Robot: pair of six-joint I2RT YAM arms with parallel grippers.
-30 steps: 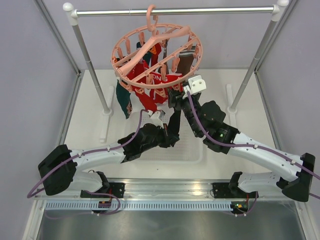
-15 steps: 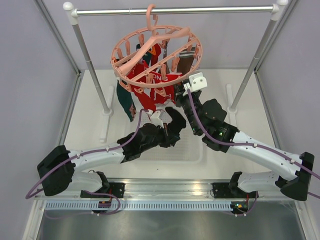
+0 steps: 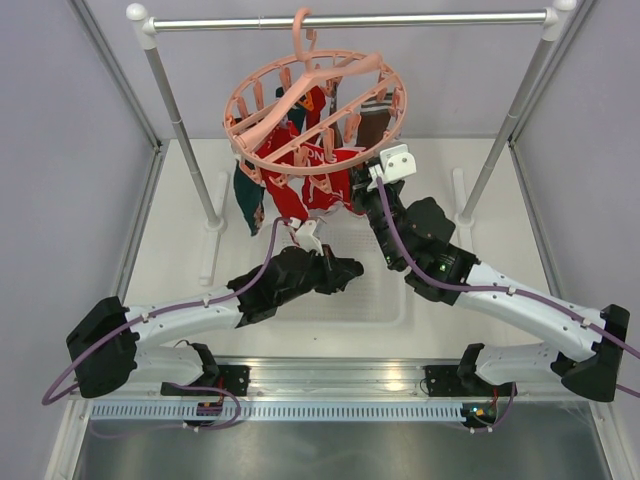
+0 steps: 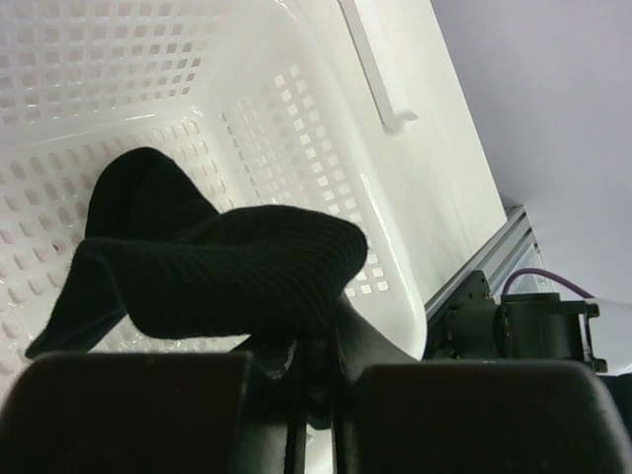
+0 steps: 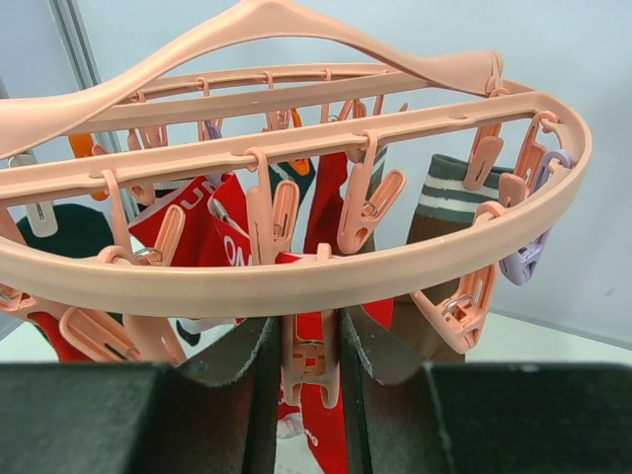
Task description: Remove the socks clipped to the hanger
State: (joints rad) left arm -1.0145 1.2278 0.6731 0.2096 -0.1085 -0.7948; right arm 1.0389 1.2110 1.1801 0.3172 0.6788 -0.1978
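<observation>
1. The black sock [image 3: 345, 268] is now off the hanger [image 3: 316, 172]; a second ago it was stretched from the left arm up to the ring, now it is bunched up and free
2. The left gripper [image 3: 325, 272] is fully closed on it, and the left wrist view shows the sock folded over the fingers; the arm has barely moved, and the sock hangs over the white basket [image 4: 296, 118], not yet let go
3. The right gripper [image 5: 311, 367] has narrowed from wide to partway closed; its fingers now sit against both sides of a pink clip [image 5: 311, 346] on the near rim, with a red sock [image 5: 324, 434] hanging just below it
4. The hanger stays hooked on the grey rail [image 3: 350, 20], tilted; the red ones, the dark teal sock [image 3: 247, 205] and the brown striped sock [image 5: 442, 202] are still clipped
5. Judgement: one sock is done apart from the drop; the right side looks set to squeeze the clip and free the red one next, with several more to go
</observation>
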